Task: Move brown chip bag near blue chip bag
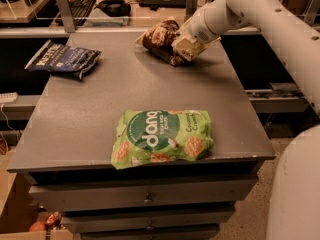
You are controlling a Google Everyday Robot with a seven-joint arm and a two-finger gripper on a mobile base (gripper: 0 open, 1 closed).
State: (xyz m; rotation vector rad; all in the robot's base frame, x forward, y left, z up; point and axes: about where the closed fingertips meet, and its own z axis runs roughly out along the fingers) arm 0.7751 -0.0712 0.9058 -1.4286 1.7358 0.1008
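Observation:
The brown chip bag (159, 40), glossy dark brown with pale ends, is at the far middle of the grey tabletop (100, 109), tilted and a little raised. My gripper (181, 49) is shut on its right end, reaching in from the right on the white arm. The blue chip bag (62, 59), flat and navy with white lettering, lies at the far left corner, partly over the table's edge. A clear stretch of tabletop lies between the two bags.
A bright green "dang" bag (162, 136) lies near the front edge of the table. Drawers (145, 199) sit below the top. A shelf with a keyboard (80, 4) runs behind the table. The robot's white body (297, 194) fills the lower right.

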